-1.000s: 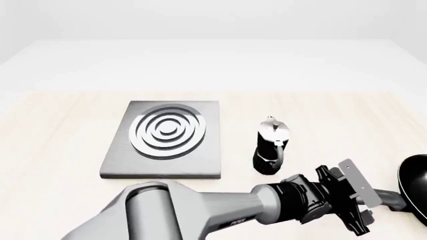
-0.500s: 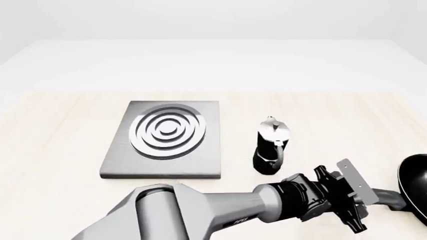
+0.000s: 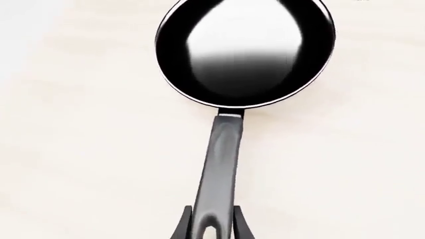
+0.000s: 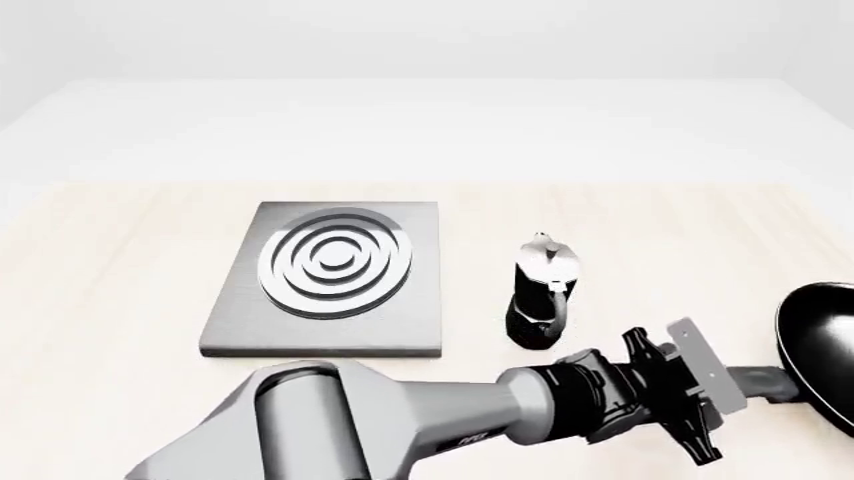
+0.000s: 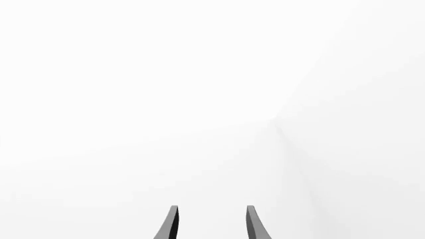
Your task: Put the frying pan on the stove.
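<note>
I am reaching my left gripper across the near side of the table toward its right edge, and my fingers are pressing against both sides of the handle of the frying pan, close to the loop hole at its end, so I am clamping the handle. In the front view the pan is sitting at the table's right edge, partly cut off by the frame, with its handle pointing back toward my left gripper. I cannot tell whether the pan is touching the table surface or hanging just above it.

The stove is lying flat left of the table's middle, well apart from the pan, its silver rings facing up. The moka pot is standing upright between the stove and the pan, just beside the stove's right edge and apart from my arm.

My right gripper is pointing at blank white background, its two fingertips standing apart with nothing between them.
</note>
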{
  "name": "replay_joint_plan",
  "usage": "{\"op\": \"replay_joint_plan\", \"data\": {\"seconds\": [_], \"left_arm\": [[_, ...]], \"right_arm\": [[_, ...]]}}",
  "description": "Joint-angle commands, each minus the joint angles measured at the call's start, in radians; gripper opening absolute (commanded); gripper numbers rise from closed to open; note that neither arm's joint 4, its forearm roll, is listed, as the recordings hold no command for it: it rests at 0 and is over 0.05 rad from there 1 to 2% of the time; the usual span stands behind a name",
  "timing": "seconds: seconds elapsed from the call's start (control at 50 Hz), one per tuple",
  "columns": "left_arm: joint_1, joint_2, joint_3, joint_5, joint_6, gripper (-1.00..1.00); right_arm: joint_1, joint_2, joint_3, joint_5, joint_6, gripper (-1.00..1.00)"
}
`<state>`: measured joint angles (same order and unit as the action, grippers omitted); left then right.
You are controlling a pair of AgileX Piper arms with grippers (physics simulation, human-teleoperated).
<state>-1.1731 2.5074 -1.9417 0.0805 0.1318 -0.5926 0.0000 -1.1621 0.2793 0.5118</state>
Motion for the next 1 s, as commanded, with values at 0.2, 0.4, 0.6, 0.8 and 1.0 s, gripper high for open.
{"op": "replay_joint_plan", "data": {"seconds": [0.2,0.4,0.6,0.8,1.0], "left_arm": [[0.008,-0.2,0.148,-0.096,0.006,-1.0],[0.003,-0.292,0.226,-0.152,-0.012,-1.0],[0.026,-0.326,0.217,-0.148,-0.005,-1.0],[0.089,-0.28,0.106,-0.074,0.032,-1.0],[0.143,-0.198,-0.021,-0.001,0.058,-1.0]], "right_arm": [[-0.009,0.0,0.037,-0.043,0.013,1.0],[-0.015,0.0,0.059,-0.065,0.018,1.0],[-0.013,0.0,0.065,-0.072,0.017,1.0],[-0.015,0.0,0.067,-0.075,0.02,1.0],[-0.013,0.0,0.066,-0.072,0.019,1.0]]}}
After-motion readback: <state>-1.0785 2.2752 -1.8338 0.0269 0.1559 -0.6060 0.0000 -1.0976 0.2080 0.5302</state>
